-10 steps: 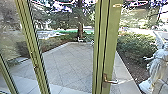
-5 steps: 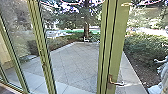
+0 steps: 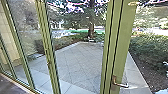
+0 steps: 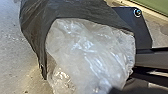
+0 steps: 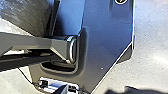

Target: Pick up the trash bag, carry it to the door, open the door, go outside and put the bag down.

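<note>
One black-and-clear plastic trash bag [image 4: 87,50] bulges in the left wrist view; I cannot tell whether either gripper clamps it. Passing too close could snag it on the green-framed glass door's [image 3: 121,45] metal lever handle [image 3: 121,85], lower right in the head view.

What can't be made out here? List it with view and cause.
- Trash bag's contents: left wrist view, hidden by crumpled plastic.
- Door's foot: head view, cut off by bottom edge.
- Tree's top: head view, cut off by top edge.
- Pale objects below tree: head view, too small, blurred.
</note>
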